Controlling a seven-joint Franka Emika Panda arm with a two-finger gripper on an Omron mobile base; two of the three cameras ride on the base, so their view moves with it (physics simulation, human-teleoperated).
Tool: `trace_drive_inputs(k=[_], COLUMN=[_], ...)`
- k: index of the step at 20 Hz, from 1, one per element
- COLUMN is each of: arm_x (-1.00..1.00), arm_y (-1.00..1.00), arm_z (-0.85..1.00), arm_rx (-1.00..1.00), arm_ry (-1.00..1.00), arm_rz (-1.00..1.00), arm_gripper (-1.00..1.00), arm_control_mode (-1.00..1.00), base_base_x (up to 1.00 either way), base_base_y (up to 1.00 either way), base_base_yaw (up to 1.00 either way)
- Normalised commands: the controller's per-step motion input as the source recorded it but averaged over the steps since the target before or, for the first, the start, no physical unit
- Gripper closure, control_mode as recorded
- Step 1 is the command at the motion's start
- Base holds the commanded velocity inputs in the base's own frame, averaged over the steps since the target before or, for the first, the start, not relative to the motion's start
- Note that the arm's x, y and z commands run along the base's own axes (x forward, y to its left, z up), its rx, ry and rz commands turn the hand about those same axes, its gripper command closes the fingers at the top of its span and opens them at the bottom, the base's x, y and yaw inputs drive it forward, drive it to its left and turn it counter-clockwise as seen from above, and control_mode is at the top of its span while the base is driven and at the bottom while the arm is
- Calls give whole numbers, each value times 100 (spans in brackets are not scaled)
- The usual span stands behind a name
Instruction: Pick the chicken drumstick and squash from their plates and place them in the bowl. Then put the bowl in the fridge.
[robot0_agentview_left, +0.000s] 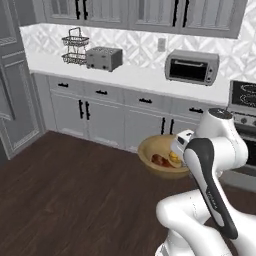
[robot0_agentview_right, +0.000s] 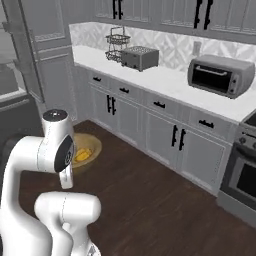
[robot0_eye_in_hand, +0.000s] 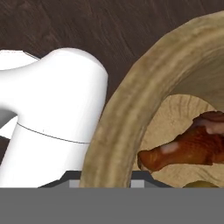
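Both foods are in, so it's the fridge leg now. The claw (robot0_agentview_left: 176, 148) is clamped on the bowl (robot0_agentview_left: 150, 150) rim, drumstick (robot0_eye_in_hand: 188, 148) and squash (robot0_agentview_left: 174, 159) inside, held above the floor. Next it needs carrying level.

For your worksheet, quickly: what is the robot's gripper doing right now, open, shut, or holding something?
Gripper: shut on the rim of the wooden bowl, carrying it with the chicken drumstick and squash inside.

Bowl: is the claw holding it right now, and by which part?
Yes. The claw is shut on the bowl at its rim, with the chicken drumstick and squash inside; the bowl is carried above the floor.
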Motion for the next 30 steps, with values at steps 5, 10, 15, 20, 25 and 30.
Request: trace_drive_inputs(k=[5,10,15,20,25,30], arm_x=[0,0,0,0,0,0], arm_y=[0,0,0,0,0,0], arm_z=[0,0,0,0,0,0], arm_rx=[0,0,0,0,0,0], arm_ry=[0,0,0,0,0,0], arm_rz=[0,0,0,0,0,0], arm_gripper=[100,100,100,100,100,100], arm_control_mode=[100,100,100,100,100,100], base_base_x=[99,92,93,100,100,100], base_base_y=[-20,-14,-2,0,0,0], base_base_yaw=[74,75,70,50,5,0])
